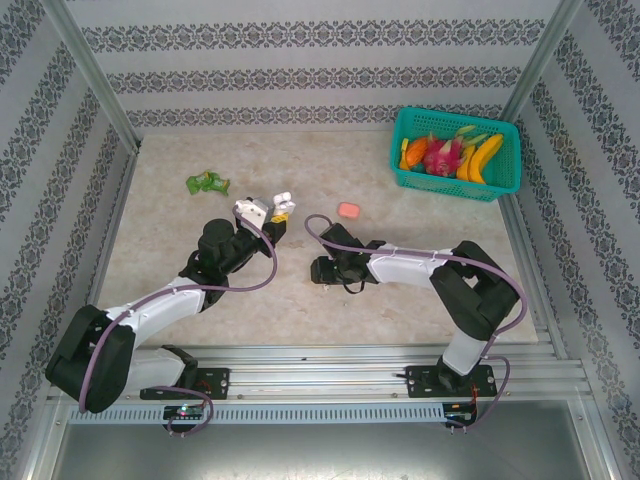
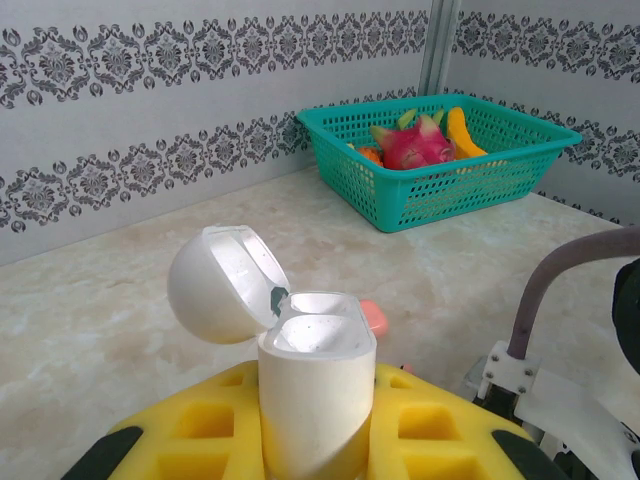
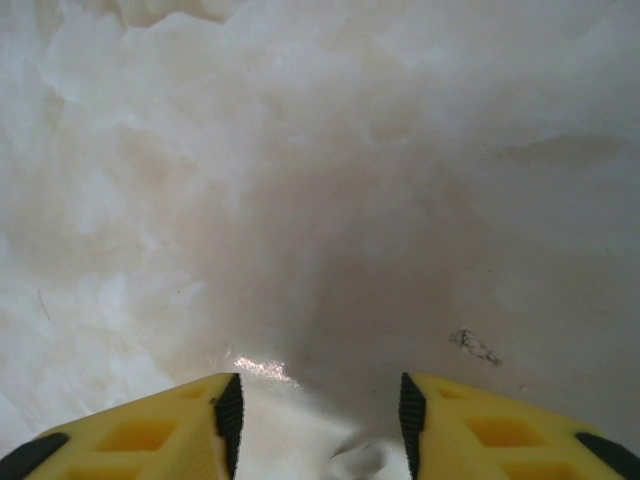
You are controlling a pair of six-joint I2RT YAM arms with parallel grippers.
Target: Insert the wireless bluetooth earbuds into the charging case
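Right now my left end effector point(image 2: 318, 445) grips the open white case point(image 2: 316, 350), lower centre of the left wrist view. My right end effector point(image 3: 318, 420) stands parted over the counter point(image 3: 300, 180). A white speck, perhaps an earbud point(image 3: 355, 462), lies at the bottom edge between its jaws. I should centre on it, then close gently.

Damask-banded walls point(image 1: 300, 60), pale marbled tabletop point(image 1: 300, 310)

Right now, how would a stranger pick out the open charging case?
From the teal plastic basket of fruit at the table's far right, look left to mid-table. There the left gripper's yellow jaws clamp a rounded white plastic charging case upright. Unlike the small pink rounded object lying nearby, it is white and its domed lid is flipped open.
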